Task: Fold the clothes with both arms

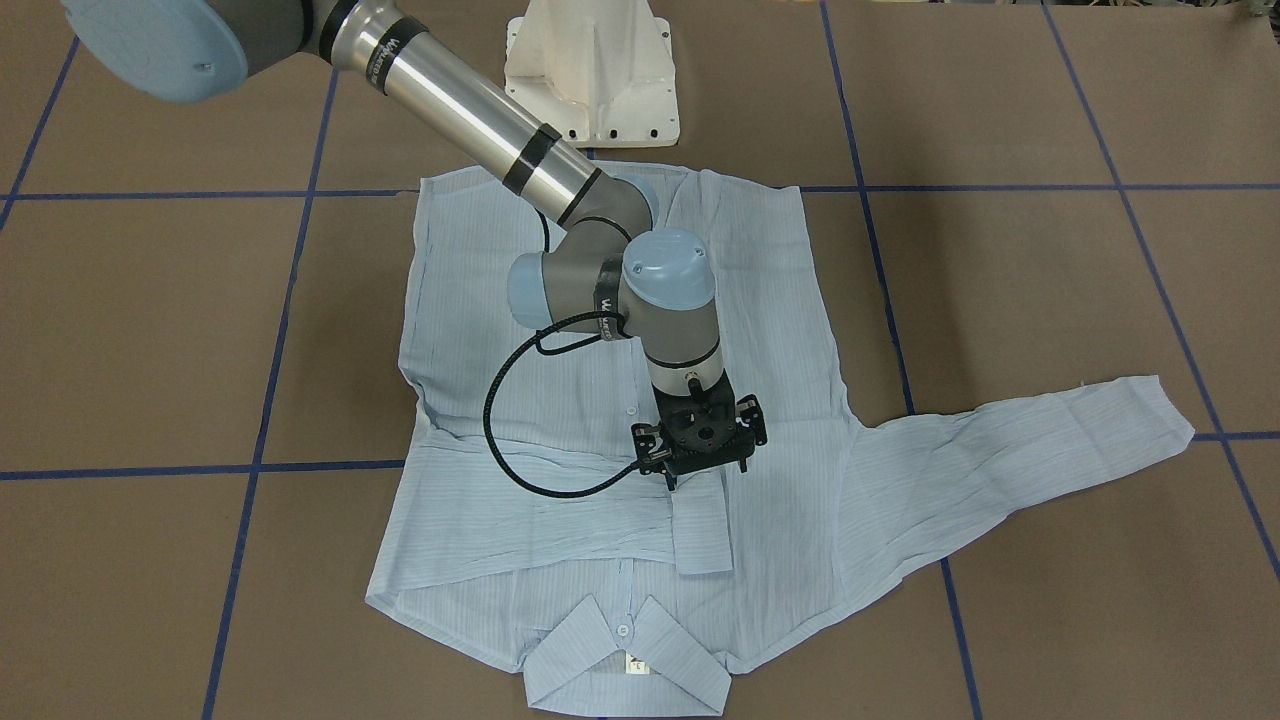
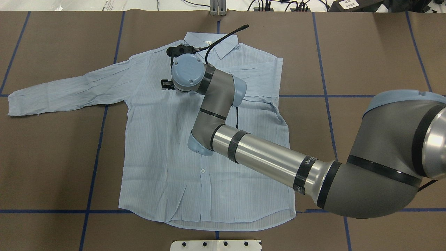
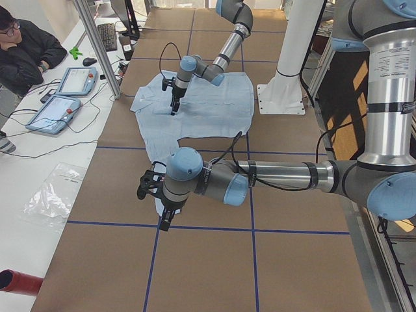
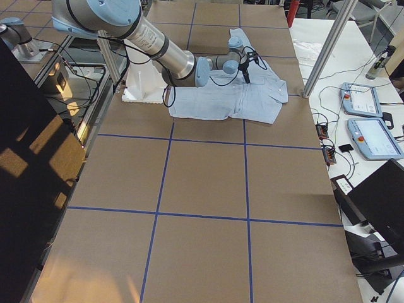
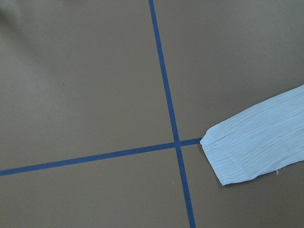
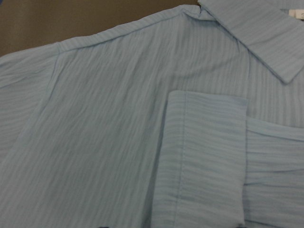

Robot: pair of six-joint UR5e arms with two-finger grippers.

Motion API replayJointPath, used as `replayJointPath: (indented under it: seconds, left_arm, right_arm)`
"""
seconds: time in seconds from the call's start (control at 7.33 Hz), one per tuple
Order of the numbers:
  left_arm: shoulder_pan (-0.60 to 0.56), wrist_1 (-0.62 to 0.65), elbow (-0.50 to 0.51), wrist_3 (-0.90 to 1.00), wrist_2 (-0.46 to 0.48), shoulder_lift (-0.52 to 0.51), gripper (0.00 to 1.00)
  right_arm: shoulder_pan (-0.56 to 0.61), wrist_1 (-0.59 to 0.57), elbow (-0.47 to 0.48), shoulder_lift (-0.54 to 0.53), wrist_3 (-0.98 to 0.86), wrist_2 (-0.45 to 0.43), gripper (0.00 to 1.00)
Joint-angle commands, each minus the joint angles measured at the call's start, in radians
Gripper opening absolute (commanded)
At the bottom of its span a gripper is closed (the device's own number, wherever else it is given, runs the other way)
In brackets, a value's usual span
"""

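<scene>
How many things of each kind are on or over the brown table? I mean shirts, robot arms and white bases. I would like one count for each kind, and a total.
Shirt: 1
Robot arms: 2, the right arm and the left arm
White pedestal base: 1
Total: 4

The table (image 1: 1000, 300) is marked with blue tape lines (image 1: 1000, 187). Two pendants (image 4: 377, 139) are laid beside it, and a person (image 3: 29, 49) is seen nearby.

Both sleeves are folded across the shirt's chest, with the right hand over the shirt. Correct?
No. Only one sleeve is folded across the shirt's chest; the other sleeve lies stretched out on the table, per the front-facing view. The right hand is over the shirt.
</scene>
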Motion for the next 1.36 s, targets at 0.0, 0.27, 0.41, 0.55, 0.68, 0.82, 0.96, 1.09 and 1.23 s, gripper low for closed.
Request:
replayJointPath:
  seconds: [0.0, 0.27, 0.41, 0.55, 0.68, 0.82, 0.96, 1.09, 1.23]
  left_arm:
    - [0.000, -0.010, 0.004, 0.000, 0.000, 0.001, 0.99]
    - [0.000, -0.010, 0.004, 0.000, 0.000, 0.000, 0.99]
    - [0.000, -0.010, 0.006, 0.001, 0.000, -0.002, 0.99]
    - [0.000, -0.008, 0.003, -0.003, 0.000, -0.008, 0.99]
    - [0.000, -0.008, 0.003, -0.003, 0.000, -0.008, 0.99]
    - [0.000, -0.008, -0.002, -0.011, 0.000, -0.011, 0.99]
    - [0.003, -0.022, -0.009, -0.082, 0.000, -0.017, 0.99]
    - [0.003, -0.083, -0.005, -0.127, 0.000, -0.017, 0.99]
    - [0.003, -0.089, -0.003, -0.143, 0.002, -0.019, 0.99]
  right_arm:
    - [-0.006, 0.037, -0.018, 0.021, 0.003, 0.002, 0.92]
    - [-0.026, 0.100, -0.047, 0.044, 0.003, 0.000, 0.92]
    - [-0.040, 0.111, -0.049, 0.070, 0.003, 0.000, 0.91]
    - [-0.041, 0.113, -0.049, 0.098, 0.006, 0.000, 0.91]
    - [-0.040, 0.113, -0.043, 0.107, 0.010, 0.002, 0.91]
    - [-0.037, 0.108, -0.040, 0.115, 0.033, 0.000, 0.91]
    - [-0.025, 0.087, -0.023, 0.115, 0.055, 0.003, 0.91]
    - [0.001, -0.035, 0.039, 0.106, 0.046, 0.014, 0.92]
    - [0.017, -0.141, 0.051, 0.104, 0.021, 0.014, 0.96]
